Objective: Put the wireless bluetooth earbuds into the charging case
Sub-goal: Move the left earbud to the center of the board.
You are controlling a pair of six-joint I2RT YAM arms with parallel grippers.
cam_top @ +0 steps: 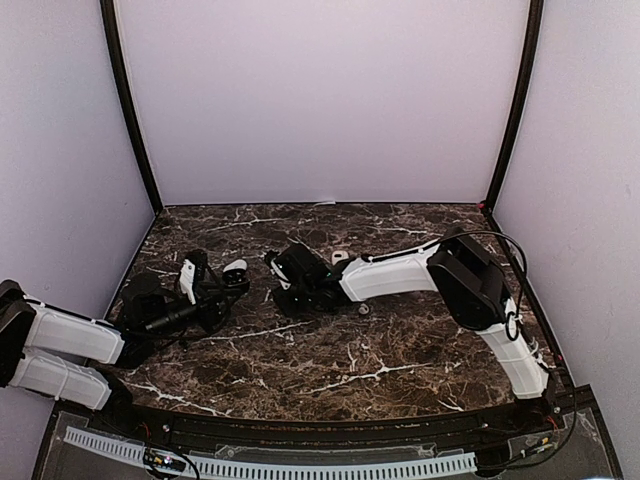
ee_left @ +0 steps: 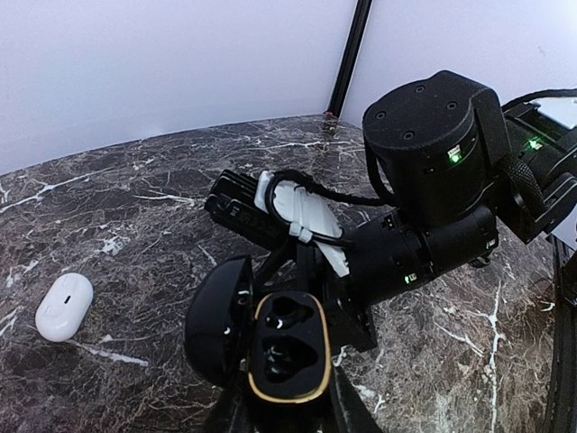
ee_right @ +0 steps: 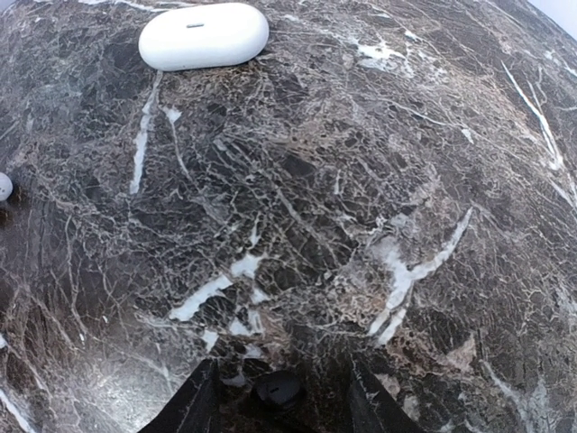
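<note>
1. Dark marble table (cam_top: 400, 350), pale lilac walls on three sides, pretty bare setup.
2. So the left gripper (ee_left: 288, 401) is clamped on the black charging case (ee_left: 288, 361). Its lid (ee_left: 216, 325) is flipped open to one side, and both sockets face up and look empty.
3. Meanwhile the right gripper (ee_right: 281, 410) is down at the marble, fingers standing apart with a small dark earbud (ee_right: 279, 388) between them. At least I reckon it's an earbud; it sits right at the bottom edge of the wrist view, so don't quote me. Neither finger looks to be touching it.
4. Biggest risk imo: it's tiny and glossy, so an off-centre pinch could squirt it out sideways. Dark bud on dark stone would be a pain to find again.
5. It could also twist in the grip. Then it won't line up with its socket and just perches on the rim.
6. The arms are crowded too. The right wrist sits just behind the open case, so a sloppy lift could clip the lid or shove the case.
7. Pose: the right arm reaches from its base across the middle, forearm low, wrist pitched down, ending near the left gripper. The left arm is folded low at the left edge, pointing inward.
8. A closed white case (ee_left: 63, 307) lies on the table well apart from all this.
</note>
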